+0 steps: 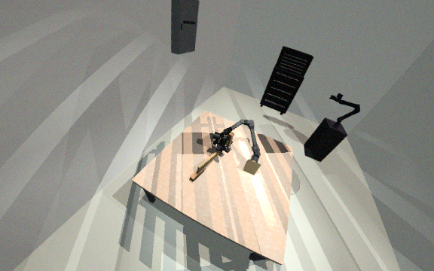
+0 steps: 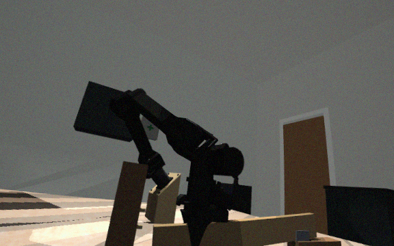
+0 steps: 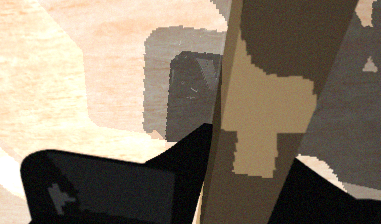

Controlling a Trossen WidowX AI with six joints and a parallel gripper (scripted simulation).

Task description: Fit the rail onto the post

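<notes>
The long wooden rail (image 1: 206,163) (image 2: 269,223) (image 3: 261,125) lies across the table (image 1: 217,211). Its far end is at the low footboard block (image 1: 194,176) (image 2: 303,236). My gripper (image 1: 221,146) (image 2: 200,227) (image 3: 229,135) is shut on the rail near its near end, with a black finger on each side of the wood in the wrist view. The short dark wooden post (image 2: 126,205) stands upright just past that end of the rail. The pegs and the holes in the rail's end are hidden behind the gripper and by shadow.
The arm's tan base block (image 1: 252,165) (image 2: 163,201) stands on the table behind the rail. Off the table are a black cabinet with another arm (image 1: 324,139), a black rack (image 1: 286,79), a brown door (image 2: 304,167) and a dark cabinet (image 2: 364,215).
</notes>
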